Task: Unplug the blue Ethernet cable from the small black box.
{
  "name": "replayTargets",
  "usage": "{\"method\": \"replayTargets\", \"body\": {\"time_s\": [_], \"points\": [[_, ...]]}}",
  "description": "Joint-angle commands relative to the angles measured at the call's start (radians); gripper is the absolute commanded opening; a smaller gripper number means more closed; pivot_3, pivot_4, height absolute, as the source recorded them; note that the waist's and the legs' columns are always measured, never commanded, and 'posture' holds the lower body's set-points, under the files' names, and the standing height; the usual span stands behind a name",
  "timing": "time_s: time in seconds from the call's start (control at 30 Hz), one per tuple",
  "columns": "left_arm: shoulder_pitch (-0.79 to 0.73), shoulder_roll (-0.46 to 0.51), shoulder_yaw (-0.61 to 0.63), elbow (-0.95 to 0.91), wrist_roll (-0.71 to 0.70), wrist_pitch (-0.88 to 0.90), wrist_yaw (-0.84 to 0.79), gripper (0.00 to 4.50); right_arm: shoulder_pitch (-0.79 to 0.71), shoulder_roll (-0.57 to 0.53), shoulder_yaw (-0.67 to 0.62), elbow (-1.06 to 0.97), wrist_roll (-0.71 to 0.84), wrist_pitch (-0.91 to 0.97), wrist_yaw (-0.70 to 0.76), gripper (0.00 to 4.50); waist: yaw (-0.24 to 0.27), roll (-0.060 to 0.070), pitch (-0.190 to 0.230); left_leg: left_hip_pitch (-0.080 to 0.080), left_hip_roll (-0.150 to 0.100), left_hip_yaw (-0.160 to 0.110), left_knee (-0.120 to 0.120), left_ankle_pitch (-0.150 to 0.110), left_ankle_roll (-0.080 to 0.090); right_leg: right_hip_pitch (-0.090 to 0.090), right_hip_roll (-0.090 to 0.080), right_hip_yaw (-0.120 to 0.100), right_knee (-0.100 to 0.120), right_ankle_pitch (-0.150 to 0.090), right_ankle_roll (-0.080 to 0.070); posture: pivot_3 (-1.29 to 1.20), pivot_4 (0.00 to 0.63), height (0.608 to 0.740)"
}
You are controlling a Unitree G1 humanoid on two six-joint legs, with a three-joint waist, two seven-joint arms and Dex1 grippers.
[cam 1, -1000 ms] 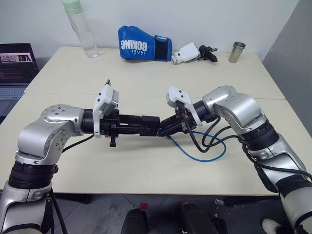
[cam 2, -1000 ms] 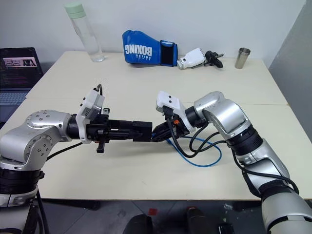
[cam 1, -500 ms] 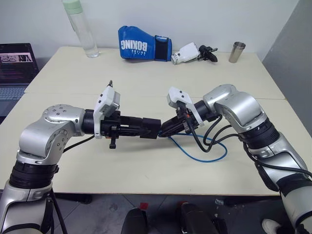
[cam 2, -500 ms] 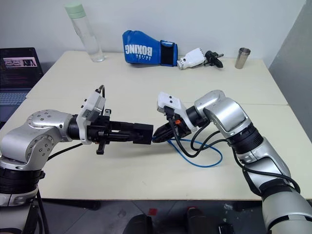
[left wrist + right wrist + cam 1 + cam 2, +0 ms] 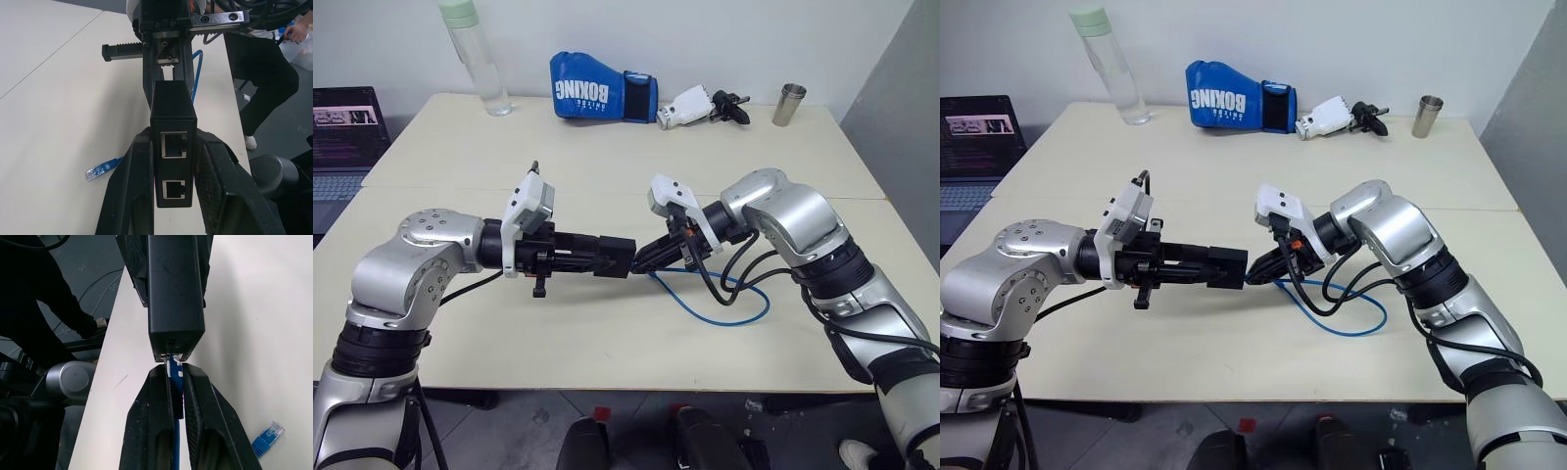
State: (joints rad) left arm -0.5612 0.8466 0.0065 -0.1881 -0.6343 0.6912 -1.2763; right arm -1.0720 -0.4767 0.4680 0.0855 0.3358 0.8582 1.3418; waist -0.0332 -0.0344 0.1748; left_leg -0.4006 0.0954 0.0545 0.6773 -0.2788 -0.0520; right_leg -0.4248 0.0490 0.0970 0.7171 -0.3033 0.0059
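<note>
Cable slack: the blue Ethernet cable (image 5: 720, 311) loops on the table (image 5: 607, 333) nearest the robot, its free plug (image 5: 268, 436) lying loose.
Right gripper (image 5: 174, 382): clamped on the cable just behind its plug, presumably placed to pull it straight out.
Black box (image 5: 172, 142): held above the table, plug seated in its end.
Left gripper (image 5: 172, 161): pinched on the box sides, bracing it.
Far edge: blue glove (image 5: 603, 90) reads "BOXING".

Boxing glove (image 5: 599, 96), bottle (image 5: 474, 57), cup (image 5: 789, 104), laptop (image 5: 344, 134).
</note>
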Motion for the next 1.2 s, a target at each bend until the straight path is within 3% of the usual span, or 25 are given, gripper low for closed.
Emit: {"method": "replayTargets", "body": {"time_s": [0.03,0.47,0.6,0.8,0.87,1.0,1.2], "points": [[-0.022,0.005,0.010,-0.015,-0.003,-0.008,0.004,0.78,-0.014,-0.012,-0.030,-0.012,0.000,-0.003,-0.008,0.01,0.000,0.000,0.000,0.000,0.000,0.000,0.000,0.000,0.000,0.000,0.000,0.000,0.000,0.000,0.000,0.00,0.150,0.740],[0.037,0.039,0.074,-0.030,-0.023,0.003,0.036,0.78,0.178,-0.212,-0.054,0.063,-0.122,-0.182,-0.050,0.01,0.000,0.000,0.000,0.000,0.000,0.001,0.000,0.000,0.000,0.000,-0.001,0.001,-0.001,0.000,0.000,0.00,0.150,0.740],[0.049,0.043,0.078,-0.030,-0.022,0.002,0.046,0.78,0.213,-0.246,-0.096,0.219,-0.227,-0.334,-0.189,0.01,-0.006,0.000,0.000,0.000,0.000,0.001,-0.001,0.000,0.000,0.000,0.001,0.001,-0.001,0.000,0.000,0.00,0.150,0.740],[0.051,0.034,0.070,-0.031,-0.022,0.003,0.062,0.78,0.255,-0.238,-0.142,0.380,-0.285,-0.424,-0.282,0.01,-0.006,0.000,0.000,0.000,0.000,0.002,-0.001,0.000,0.000,0.000,0.000,0.002,-0.002,0.000,0.000,0.00,0.150,0.740],[0.051,0.032,0.069,-0.031,-0.024,0.006,0.065,0.78,0.251,-0.228,-0.157,0.425,-0.296,-0.435,-0.311,0.71,-0.006,0.000,0.000,0.000,0.000,0.002,-0.001,0.000,0.000,0.000,0.000,0.002,-0.001,0.000,0.000,0.00,0.150,0.740],[0.056,0.037,0.076,-0.029,-0.026,0.007,0.073,0.78,0.226,-0.218,-0.196,0.476,-0.290,-0.428,-0.322,1.42,-0.008,0.000,0.000,0.000,0.000,0.001,0.000,0.000,0.000,0.001,0.000,0.002,-0.001,0.000,0.000,0.00,0.150,0.740],[0.074,0.031,0.097,-0.019,-0.021,0.004,0.109,0.78,0.176,-0.216,-0.239,0.522,-0.276,-0.409,-0.313,2.90,-0.008,0.000,0.000,0.001,0.000,0.002,0.000,0.000,0.000,0.001,0.000,0.002,-0.001,0.000,0.000,0.00,0.150,0.740]]}}
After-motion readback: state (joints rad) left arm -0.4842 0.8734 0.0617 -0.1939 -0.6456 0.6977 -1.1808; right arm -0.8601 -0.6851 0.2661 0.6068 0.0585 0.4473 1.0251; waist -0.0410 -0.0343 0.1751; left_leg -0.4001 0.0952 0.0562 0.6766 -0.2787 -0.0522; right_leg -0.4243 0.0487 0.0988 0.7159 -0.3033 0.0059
